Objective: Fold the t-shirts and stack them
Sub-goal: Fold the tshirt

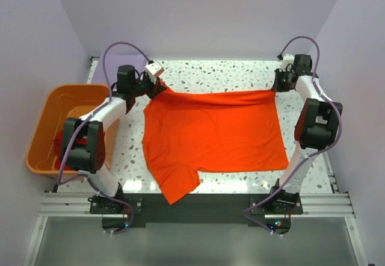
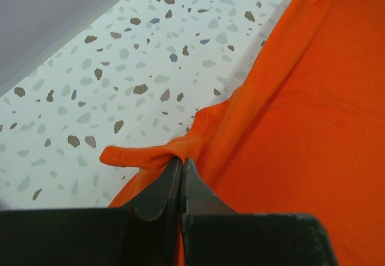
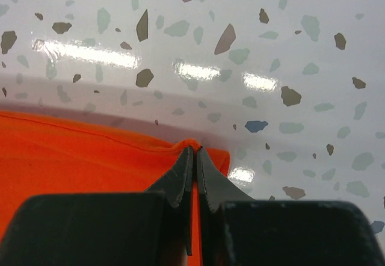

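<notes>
The bright orange t-shirt [image 1: 213,133] lies spread across the table's middle, one sleeve hanging toward the near edge. My left gripper [image 1: 157,80] is shut on its far left corner, pinching a hemmed fold [image 2: 144,154]. My right gripper [image 1: 278,85] is shut on its far right corner [image 3: 198,148]. The far edge is stretched between both grippers, just above the table. A darker red shirt [image 1: 60,142] shows inside the orange tub, partly hidden by the left arm. The lavender shirt lies at the table's far left corner.
The rigid orange plastic tub [image 1: 51,106] stands at the table's left side, beside the left arm. The speckled white tabletop [image 1: 210,73] runs to the back wall. Walls close in on the left, right and back.
</notes>
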Motion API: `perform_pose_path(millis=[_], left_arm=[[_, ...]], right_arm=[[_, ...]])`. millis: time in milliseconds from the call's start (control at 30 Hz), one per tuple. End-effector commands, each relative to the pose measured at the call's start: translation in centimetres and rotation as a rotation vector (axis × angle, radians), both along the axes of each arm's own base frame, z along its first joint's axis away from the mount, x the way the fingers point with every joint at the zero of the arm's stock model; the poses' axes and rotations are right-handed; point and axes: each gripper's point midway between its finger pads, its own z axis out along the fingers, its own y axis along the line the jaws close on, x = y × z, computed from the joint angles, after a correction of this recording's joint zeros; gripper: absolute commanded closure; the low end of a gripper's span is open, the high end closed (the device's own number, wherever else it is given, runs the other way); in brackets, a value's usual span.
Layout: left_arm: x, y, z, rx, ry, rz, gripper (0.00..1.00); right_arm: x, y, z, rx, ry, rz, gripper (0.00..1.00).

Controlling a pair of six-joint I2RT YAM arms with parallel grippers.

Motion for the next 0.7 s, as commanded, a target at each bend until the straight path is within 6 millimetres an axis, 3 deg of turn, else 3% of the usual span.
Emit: perform_pose_path(millis=[0, 67, 100, 200, 500, 667], left_arm=[[-1.6, 0.3, 1.8, 0.071, -0.093, 0.016, 1.0], [-3.4, -0.3, -0.3, 0.116, -0.06, 0.024, 1.0], [-3.9, -0.4, 0.2, 0.129, -0.085, 0.037, 1.0], [-6.0, -1.5, -2.1, 0.182, -0.053, 0.061, 1.0], [-7.4, -0.3, -7.7, 0.231, 0.151, 0.166, 1.0], [-7.7, -0.2, -7.7, 0.225, 0.16, 0.163, 1.0]], right_arm=[[-0.6, 0.4, 2.1, -0.02, -0.057, 0.065, 1.0], [-1.0, 0.3, 1.5, -0.03, -0.046, 0.073, 1.0], [-1.3, 0.4, 1.1, -0.031, -0.036, 0.078, 1.0], [-1.8, 0.3, -0.1, -0.042, -0.018, 0.088, 1.0], [-3.0, -0.1, -1.9, -0.078, 0.023, 0.113, 1.0], [-2.6, -0.3, -1.8, -0.089, 0.017, 0.113, 1.0]])
